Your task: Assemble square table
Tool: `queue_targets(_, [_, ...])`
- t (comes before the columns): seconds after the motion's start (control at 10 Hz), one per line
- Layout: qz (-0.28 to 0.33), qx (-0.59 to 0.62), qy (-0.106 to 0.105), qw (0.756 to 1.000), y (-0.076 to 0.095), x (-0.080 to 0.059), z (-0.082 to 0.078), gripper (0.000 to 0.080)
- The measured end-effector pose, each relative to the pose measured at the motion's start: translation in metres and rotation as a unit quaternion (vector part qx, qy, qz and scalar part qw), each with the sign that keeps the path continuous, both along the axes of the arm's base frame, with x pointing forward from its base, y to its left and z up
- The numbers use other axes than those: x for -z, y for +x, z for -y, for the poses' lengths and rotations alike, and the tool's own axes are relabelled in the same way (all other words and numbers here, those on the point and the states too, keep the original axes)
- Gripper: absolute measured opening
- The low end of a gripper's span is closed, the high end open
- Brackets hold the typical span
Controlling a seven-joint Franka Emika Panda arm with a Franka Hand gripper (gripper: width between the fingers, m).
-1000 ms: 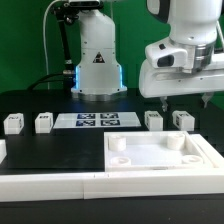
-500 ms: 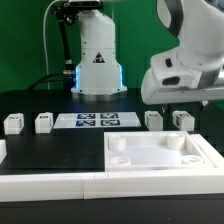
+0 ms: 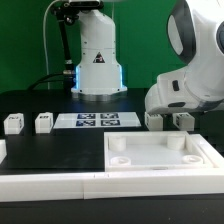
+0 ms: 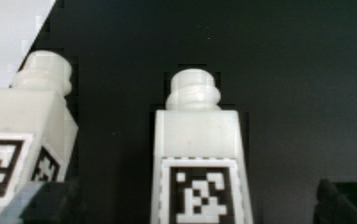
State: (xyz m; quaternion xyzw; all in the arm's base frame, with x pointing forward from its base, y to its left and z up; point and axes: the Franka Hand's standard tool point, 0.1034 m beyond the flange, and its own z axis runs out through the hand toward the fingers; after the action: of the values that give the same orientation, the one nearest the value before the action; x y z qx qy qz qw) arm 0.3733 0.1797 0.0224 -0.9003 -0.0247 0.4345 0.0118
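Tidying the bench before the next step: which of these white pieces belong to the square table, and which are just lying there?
Belong: tabletop slab, two legs at the exterior view's left, two more legs beneath the open gripper.
Just lying there: marker board, white border bars.

- The arm [image 3: 196,55] is bending over at the exterior view's right, with its white upper link curving downward.
- The wrist [image 3: 186,92] is sitting low and pointing the end effector [image 3: 172,120] down at a slant.
- The fingers [image 4: 33,203] are standing wide apart in the wrist view, with only their dark tips showing.
- The base [image 3: 97,60] is standing upright at the rear.
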Motion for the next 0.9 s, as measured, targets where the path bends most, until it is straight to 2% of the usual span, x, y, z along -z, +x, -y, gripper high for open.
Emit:
queue_targets(0.4, [-0.009, -0.005, -0.001, 1.000, -0.009, 0.008, -0.003, 0.0649])
queue_targets(0.5, [-0.011, -0.005, -0.012, 1.000, -0.012, 0.011, -0.005, 0.0649])
queue_targets(0.7, [-0.014, -0.007, -0.018, 1.000, -0.015, 0.014, -0.005, 0.0649])
queue_targets(0.9, [-0.014, -0.008, -0.018, 1.000, -0.015, 0.014, -0.005, 0.0404])
